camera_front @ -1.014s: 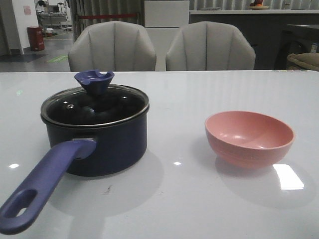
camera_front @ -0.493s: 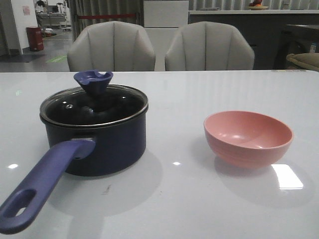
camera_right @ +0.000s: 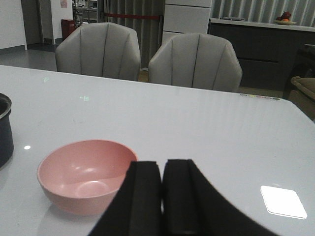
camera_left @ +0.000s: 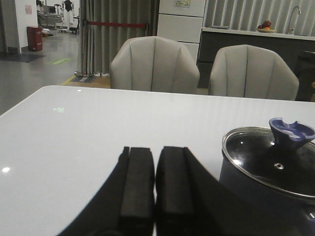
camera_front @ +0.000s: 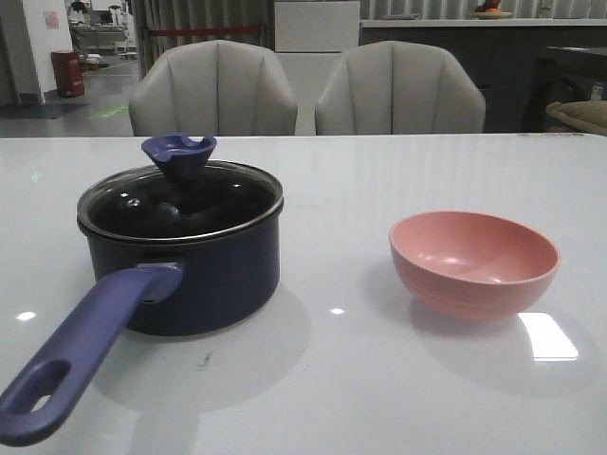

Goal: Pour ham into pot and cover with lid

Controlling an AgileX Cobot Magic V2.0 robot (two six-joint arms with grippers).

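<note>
The dark navy pot (camera_front: pixel 199 275) stands on the white table at the left, its purple-blue handle (camera_front: pixel 81 355) pointing to the near left. The glass lid (camera_front: pixel 180 201) with its purple-blue knob (camera_front: pixel 178 152) sits on the pot. They also show in the left wrist view, pot (camera_left: pixel 256 184) and lid (camera_left: pixel 268 162). The pink bowl (camera_front: pixel 472 263) stands at the right and looks empty; it also shows in the right wrist view (camera_right: pixel 83 174). No ham shows. My left gripper (camera_left: pixel 153 150) is shut and empty beside the pot. My right gripper (camera_right: pixel 162 164) is shut and empty beside the bowl.
Two grey chairs (camera_front: pixel 213 90) (camera_front: pixel 398 90) stand behind the table's far edge. A bright light patch (camera_front: pixel 547 336) lies on the table near the bowl. Neither gripper shows in the front view.
</note>
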